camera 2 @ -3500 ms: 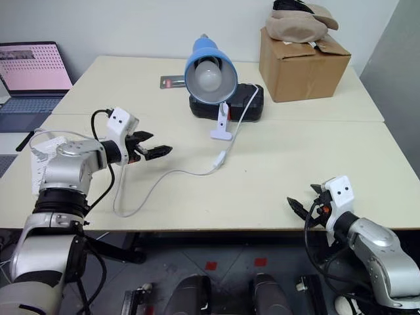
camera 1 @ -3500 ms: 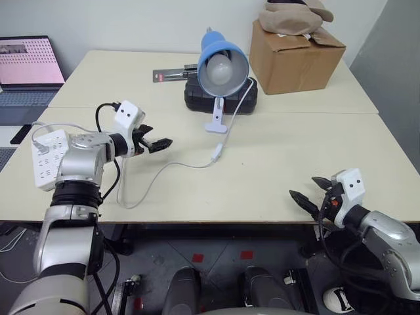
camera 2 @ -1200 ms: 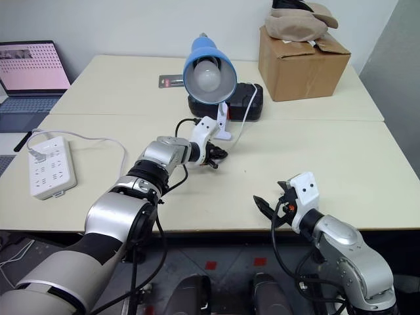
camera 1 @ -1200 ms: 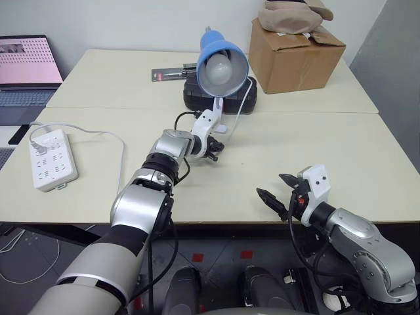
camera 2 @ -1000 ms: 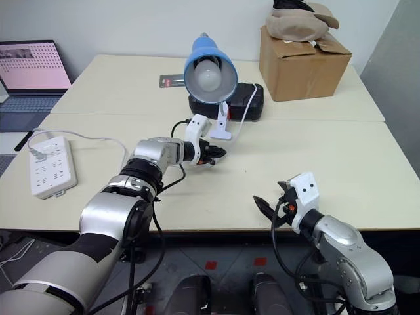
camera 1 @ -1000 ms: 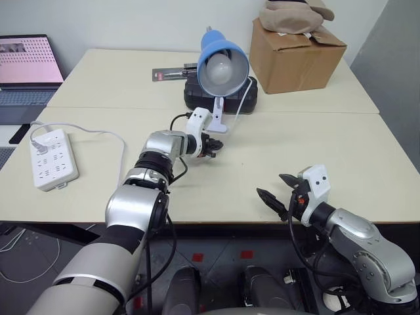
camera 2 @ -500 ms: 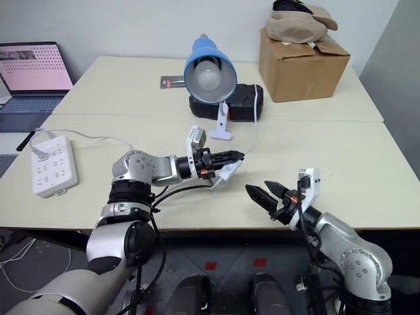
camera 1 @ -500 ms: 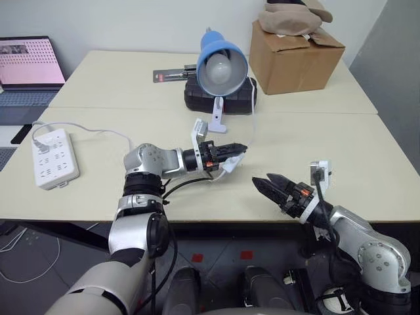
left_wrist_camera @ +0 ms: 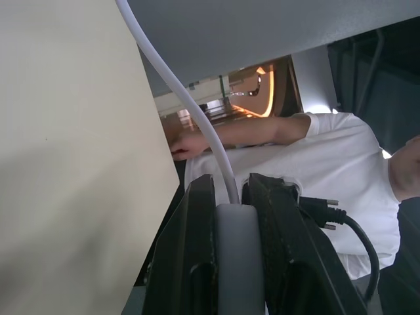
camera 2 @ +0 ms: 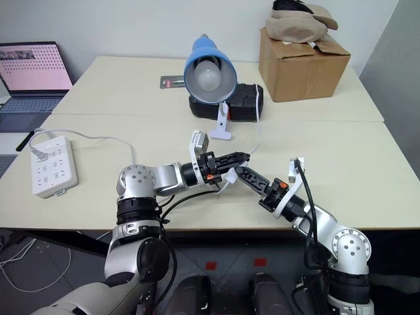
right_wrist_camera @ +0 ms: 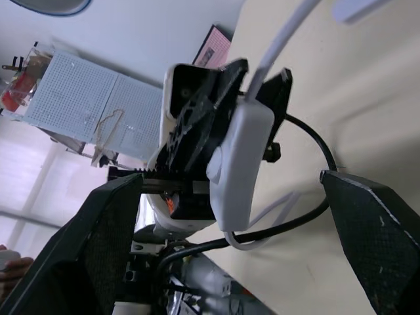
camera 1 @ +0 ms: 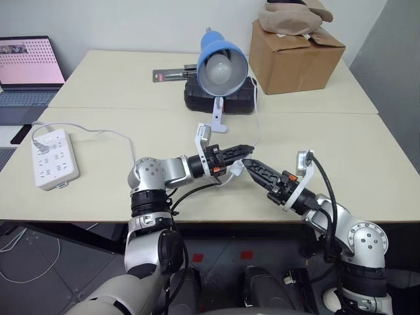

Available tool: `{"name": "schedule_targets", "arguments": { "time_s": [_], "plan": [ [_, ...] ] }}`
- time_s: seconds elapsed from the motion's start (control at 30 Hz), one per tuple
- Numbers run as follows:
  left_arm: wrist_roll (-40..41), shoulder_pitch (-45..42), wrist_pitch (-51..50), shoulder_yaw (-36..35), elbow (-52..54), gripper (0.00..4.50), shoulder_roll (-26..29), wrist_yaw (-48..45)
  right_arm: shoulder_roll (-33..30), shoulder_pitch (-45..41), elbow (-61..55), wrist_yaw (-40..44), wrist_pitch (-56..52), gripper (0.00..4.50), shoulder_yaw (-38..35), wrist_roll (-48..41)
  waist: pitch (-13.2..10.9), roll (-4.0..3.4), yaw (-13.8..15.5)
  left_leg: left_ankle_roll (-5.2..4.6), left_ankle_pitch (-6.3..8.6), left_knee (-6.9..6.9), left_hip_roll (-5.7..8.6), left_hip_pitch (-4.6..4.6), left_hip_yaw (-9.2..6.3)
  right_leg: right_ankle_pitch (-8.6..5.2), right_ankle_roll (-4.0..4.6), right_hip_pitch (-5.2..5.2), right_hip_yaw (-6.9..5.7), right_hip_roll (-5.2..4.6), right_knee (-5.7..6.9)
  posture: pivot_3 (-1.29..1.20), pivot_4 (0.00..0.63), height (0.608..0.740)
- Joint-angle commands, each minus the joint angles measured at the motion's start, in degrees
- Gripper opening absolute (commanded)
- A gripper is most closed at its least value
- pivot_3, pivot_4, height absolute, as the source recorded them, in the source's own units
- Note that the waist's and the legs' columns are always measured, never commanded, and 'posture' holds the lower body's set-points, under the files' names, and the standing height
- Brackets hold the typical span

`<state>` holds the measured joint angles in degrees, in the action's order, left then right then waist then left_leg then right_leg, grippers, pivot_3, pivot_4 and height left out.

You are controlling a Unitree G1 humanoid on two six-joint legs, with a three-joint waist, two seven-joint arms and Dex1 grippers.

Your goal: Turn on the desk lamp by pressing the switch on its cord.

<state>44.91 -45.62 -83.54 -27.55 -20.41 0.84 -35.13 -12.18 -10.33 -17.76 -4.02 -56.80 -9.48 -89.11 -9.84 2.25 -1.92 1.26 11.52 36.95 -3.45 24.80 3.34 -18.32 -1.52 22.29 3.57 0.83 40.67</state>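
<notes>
Left eye view: above the beige counter [camera 1: 367, 151], the left pincer [camera 1: 237, 151] pinches the small white oblong switch [camera 1: 235, 168]; the spread right pincer [camera 1: 252, 165] points at it.

Left wrist view: the switch [left_wrist_camera: 237, 256] sits clamped between the black fingers [left_wrist_camera: 190, 256].

Right wrist view: the switch [right_wrist_camera: 239, 154] lies between the wide-apart fingers [right_wrist_camera: 108, 236].

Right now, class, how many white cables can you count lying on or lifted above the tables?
2. The cord runs from the desk lamp down to the switch held above the near table. The power strip's cable curves across the table's left part. Others may be hidden.
</notes>
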Motion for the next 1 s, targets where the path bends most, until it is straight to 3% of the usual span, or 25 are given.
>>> {"name": "schedule_targets", "arguments": {
  "time_s": [0.03,0.43,0.53,1.0],
  "plan": [
    [3.69,-0.03,-1.08,-0.8,3.22,0.43,-0.79,1.42,-0.88,-1.88,1.35,-0.05,0.23,4.5,0.96,-1.8,0.0,0.0,0.01,0.0,0.0,0.0,0.01,0.0,0.0,-0.01,-0.02,0.0,0.0,0.0,-0.01,0.0,0.15,0.74],
    [7.12,0.52,-0.9,-0.81,4.24,0.43,-0.64,4.41,-0.89,-5.06,4.97,0.42,1.16,4.5,1.05,-3.16,0.0,0.0,0.03,0.0,0.0,-0.03,-0.03,0.0,-0.02,-0.11,-0.19,0.0,-0.02,0.0,-0.04,0.0,0.15,0.74],
    [7.54,0.52,-0.72,-0.79,4.24,0.43,-0.45,4.7,-0.96,-5.16,5.18,0.43,1.2,3.97,1.12,-3.12,0.0,0.0,0.02,0.0,0.0,-0.03,-0.03,0.0,-0.02,-0.11,-0.2,0.0,-0.02,0.0,-0.06,0.0,0.15,0.74],
    [8.45,0.73,0.58,0.17,3.9,0.43,-0.03,5.54,-1.52,-5.07,5.02,1.74,0.9,0.72,2.0,-2.36,0.0,0.0,0.03,0.0,0.01,-0.14,-0.04,0.04,-0.02,-0.11,-0.2,0.0,-0.03,0.0,-0.25,0.0,0.15,0.74]
  ]
}}
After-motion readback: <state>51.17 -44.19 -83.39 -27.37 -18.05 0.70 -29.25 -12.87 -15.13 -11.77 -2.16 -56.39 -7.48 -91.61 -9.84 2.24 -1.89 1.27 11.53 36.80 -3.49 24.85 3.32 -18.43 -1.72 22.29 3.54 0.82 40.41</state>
